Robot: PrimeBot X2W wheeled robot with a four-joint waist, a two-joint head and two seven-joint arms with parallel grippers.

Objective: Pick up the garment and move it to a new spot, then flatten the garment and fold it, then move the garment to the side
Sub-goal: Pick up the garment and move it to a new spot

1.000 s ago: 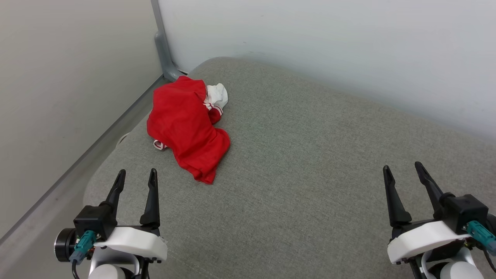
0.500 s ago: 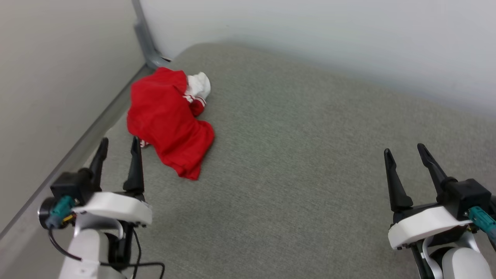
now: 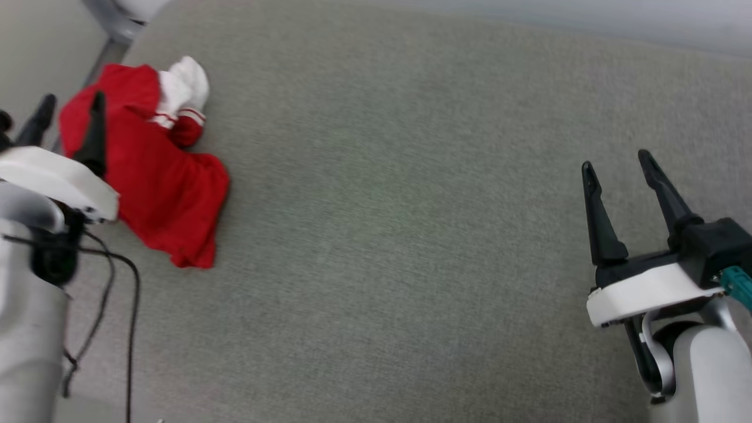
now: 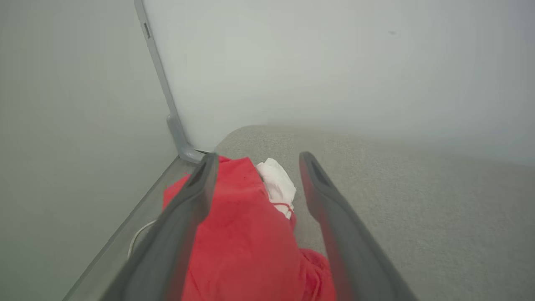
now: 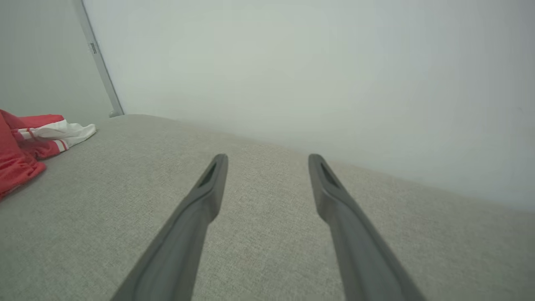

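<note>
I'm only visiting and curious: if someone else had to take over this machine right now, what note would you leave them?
Left tool: open, lined up over the shirt, nothing gripped.
Right tool: open and empty, above bare cushion well to the right.
Shirt: crumpled in a heap near the cushion's far left corner.
Done: nothing yet.
Left to do: grab the shirt, move it to a new spot, flatten it, fold it, set it aside.

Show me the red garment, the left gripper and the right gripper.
garment [image 3: 154, 176], head view, red body cloth.
left gripper [image 3: 71, 100], head view, between fingertips.
right gripper [image 3: 615, 161], head view, between fingertips.
</note>
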